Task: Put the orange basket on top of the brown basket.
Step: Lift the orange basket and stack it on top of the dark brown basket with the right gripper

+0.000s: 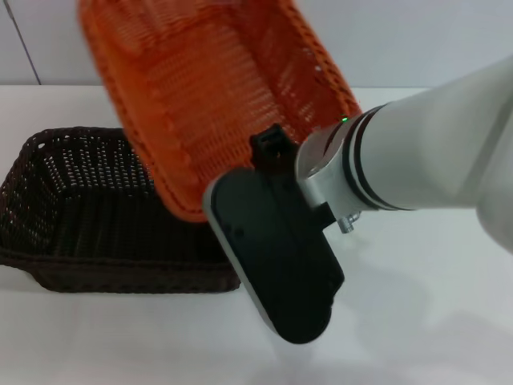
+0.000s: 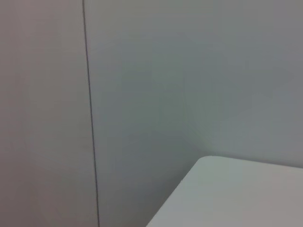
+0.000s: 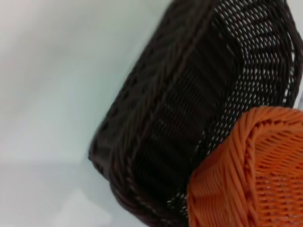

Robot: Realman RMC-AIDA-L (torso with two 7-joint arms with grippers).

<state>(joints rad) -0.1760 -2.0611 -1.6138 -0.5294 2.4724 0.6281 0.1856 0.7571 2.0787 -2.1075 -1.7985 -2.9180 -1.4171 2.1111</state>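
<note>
The orange basket [image 1: 216, 88] is off the table, tilted with its open side toward me, over the right end of the brown basket [image 1: 80, 216]. My right gripper [image 1: 268, 156] holds it by the near rim; a black finger shows over the rim and the wrist body hides the rest. The brown basket stands upright on the white table at the left. In the right wrist view the orange basket's corner [image 3: 255, 175] hangs just in front of the brown basket [image 3: 189, 94]. My left gripper is out of view.
The white table [image 1: 417, 321] spreads to the right and front of the baskets. A pale wall stands behind. The left wrist view shows only the wall and a table corner [image 2: 236, 198].
</note>
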